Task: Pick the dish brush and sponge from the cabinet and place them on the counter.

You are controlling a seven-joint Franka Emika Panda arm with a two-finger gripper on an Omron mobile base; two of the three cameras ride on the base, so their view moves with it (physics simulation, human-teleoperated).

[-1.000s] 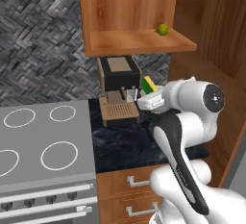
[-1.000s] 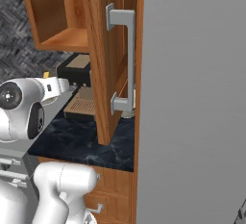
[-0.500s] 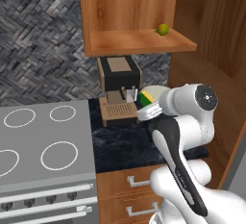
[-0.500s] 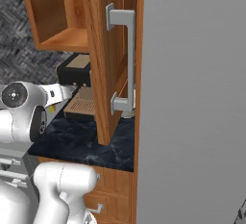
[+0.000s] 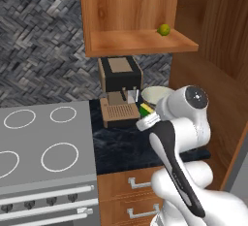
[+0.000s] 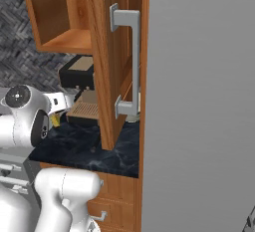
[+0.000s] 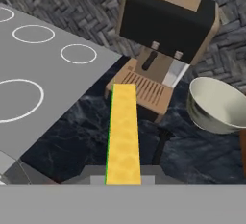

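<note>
My gripper (image 7: 123, 174) is shut on the sponge (image 7: 123, 131), a flat block with a yellow face and a green edge that sticks out ahead of the fingers. From the left base view the sponge (image 5: 145, 109) hangs just above the black marbled counter (image 5: 121, 145), in front of the coffee machine. The dish brush (image 7: 160, 146) lies dark and slim on the counter (image 7: 72, 136), just right of the held sponge. Above, the wooden cabinet (image 5: 140, 43) stands open; its door (image 6: 107, 52) swings out to the right.
A black and tan coffee machine (image 5: 120, 77) and a pale bowl (image 7: 218, 105) stand at the back of the counter. A round yellow-green fruit (image 5: 164, 29) sits on the cabinet shelf. The grey stovetop (image 5: 38, 137) lies to the left. A tall grey panel (image 6: 199, 101) stands to the right.
The hand has come down and slightly left toward the counter with the sponge still in it. The jaws stayed shut.
</note>
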